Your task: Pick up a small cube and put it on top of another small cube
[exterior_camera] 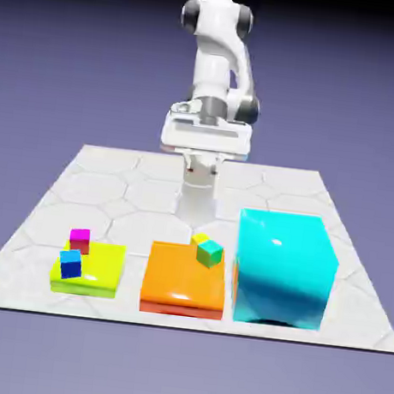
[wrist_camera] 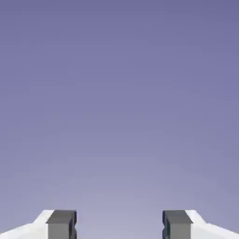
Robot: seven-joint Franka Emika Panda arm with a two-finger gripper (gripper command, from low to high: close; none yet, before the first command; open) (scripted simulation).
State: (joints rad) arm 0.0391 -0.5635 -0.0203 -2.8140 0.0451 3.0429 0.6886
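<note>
Exterior view: white arm [exterior_camera: 218, 56] folded upright near the middle of the pale hexagon-tiled table [exterior_camera: 99, 181], hand held level, well above the tiles and well apart from every block. Gripper [exterior_camera: 204, 154] seen end-on here; the spread is hard to read from this side.

Hand view: only plain blue-violet backdrop ahead. Two grey fingertips [wrist_camera: 61, 224] at the bottom edge stand far apart with nothing between them, so the pincer is spread and empty (gripper [wrist_camera: 119, 224]).

Near edge of the table, three big blocks in a row. At the exterior view's left, a low lime-yellow block [exterior_camera: 97, 271] carrying a small magenta cube [exterior_camera: 79, 239] near its back and a small blue cube [exterior_camera: 71, 265] toward its front left; the two look near each other, and whether they touch cannot be told. In the middle, a low orange block [exterior_camera: 177, 284]. At the exterior view's right, a tall cyan block [exterior_camera: 283, 266], just beside the orange one.

Small yellow cube [exterior_camera: 200, 239] sits at the back right corner of the orange block, partly hidden by a small green cube [exterior_camera: 210, 253] that sits just in front of it, toward the exterior view's right. The two appear touching.
</note>
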